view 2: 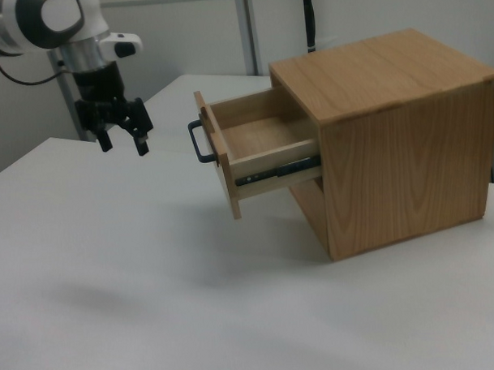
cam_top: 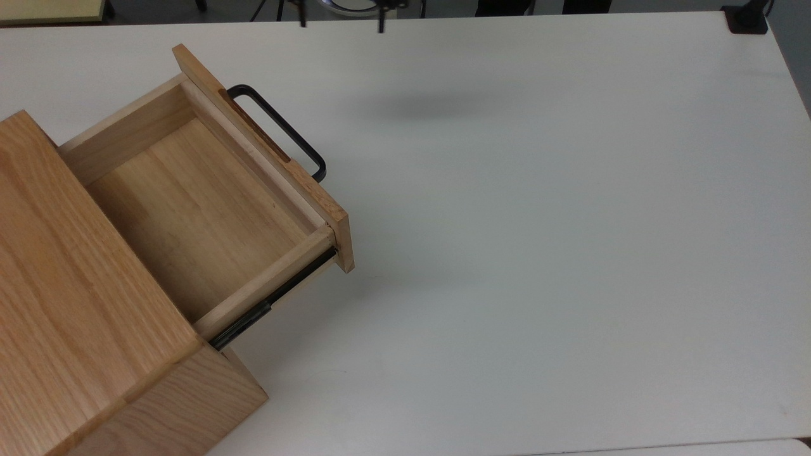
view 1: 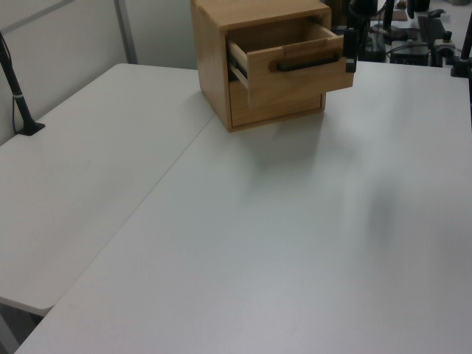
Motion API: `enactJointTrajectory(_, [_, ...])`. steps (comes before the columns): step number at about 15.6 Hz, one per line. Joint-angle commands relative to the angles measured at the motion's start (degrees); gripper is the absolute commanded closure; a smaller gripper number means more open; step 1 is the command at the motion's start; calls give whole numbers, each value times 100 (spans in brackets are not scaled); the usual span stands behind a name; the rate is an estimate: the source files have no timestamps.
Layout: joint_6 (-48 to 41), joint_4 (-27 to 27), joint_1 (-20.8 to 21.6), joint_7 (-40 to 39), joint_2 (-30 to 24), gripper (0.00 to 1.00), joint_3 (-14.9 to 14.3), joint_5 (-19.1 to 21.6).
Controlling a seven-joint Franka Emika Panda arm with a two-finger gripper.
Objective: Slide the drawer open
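the drawer (view 2: 258,148) stands pulled out of the cabinet (view 2: 395,131) — the gripper (view 2: 123,143) hangs apart from its handle (view 2: 198,144), fingers spread, holding nothing.

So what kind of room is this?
Probably a robot lab: a robot arm's gripper hangs over a bare white table beside an oak cabinet, its drawer pulled open.

A broad white desk (cam_top: 538,221) carries an oak cabinet (view 2: 400,139), which stands directly on the desk well to the side of the raised hand (view 2: 122,139), with bare white surface lying beneath the hand and spreading out around it.
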Motion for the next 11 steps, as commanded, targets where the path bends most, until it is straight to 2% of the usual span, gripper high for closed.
enactJointTrajectory(1, [-74,-58,-263,-7,-110,0,-12,145])
enactJointTrajectory(5, [-48,-67,-281,-278,-75,0,-12,162])
enactJointTrajectory(7, [-30,-75,-447,-288,-48,0,66,311])
enactJointTrajectory(8, [-30,-84,-605,-323,-48,0,189,329])
enactJointTrajectory(10, [-21,-137,-1061,-437,-75,0,697,338])
enactJointTrajectory(11, [-21,-146,-1159,-437,-75,0,813,329])
